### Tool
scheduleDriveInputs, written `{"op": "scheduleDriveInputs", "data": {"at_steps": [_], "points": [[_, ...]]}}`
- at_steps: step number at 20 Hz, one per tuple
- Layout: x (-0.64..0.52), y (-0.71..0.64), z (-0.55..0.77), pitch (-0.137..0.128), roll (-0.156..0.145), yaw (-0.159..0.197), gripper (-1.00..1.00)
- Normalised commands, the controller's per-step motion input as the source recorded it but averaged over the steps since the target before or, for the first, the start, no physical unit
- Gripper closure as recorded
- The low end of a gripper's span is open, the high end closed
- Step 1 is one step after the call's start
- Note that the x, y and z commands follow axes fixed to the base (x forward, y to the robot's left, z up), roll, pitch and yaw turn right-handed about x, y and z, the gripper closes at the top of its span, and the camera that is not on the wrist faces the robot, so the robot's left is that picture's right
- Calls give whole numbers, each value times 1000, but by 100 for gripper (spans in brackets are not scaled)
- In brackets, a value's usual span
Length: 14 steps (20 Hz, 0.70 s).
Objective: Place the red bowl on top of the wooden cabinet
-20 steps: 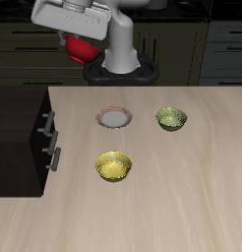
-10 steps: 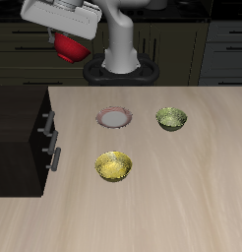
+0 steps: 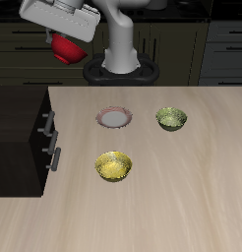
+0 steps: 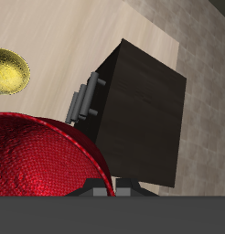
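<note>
One relation mattered: red bowl [image 3: 68,47] carried high in the gripper [image 3: 66,39], back beyond the table's rear edge, with the wooden cabinet [image 3: 19,133] lower and nearer the front. Fingers judged clamped on the bowl's rim, though mostly hidden. Hung tilted, opening not level; round, so no long axis. Cabinet's flat top [image 4: 151,110] seen bare from the wrist, drawer handles on its side.

No text, label, brand, number or sign can be read anywhere.
</note>
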Motion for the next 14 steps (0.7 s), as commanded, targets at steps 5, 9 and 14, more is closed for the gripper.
{"op": "scheduleDriveInputs", "data": {"at_steps": [5,9,14], "points": [[6,-64,19,6,-26,11,100],[-33,-137,16,14,-41,-2,100],[-48,-182,19,-6,-40,22,100]]}}
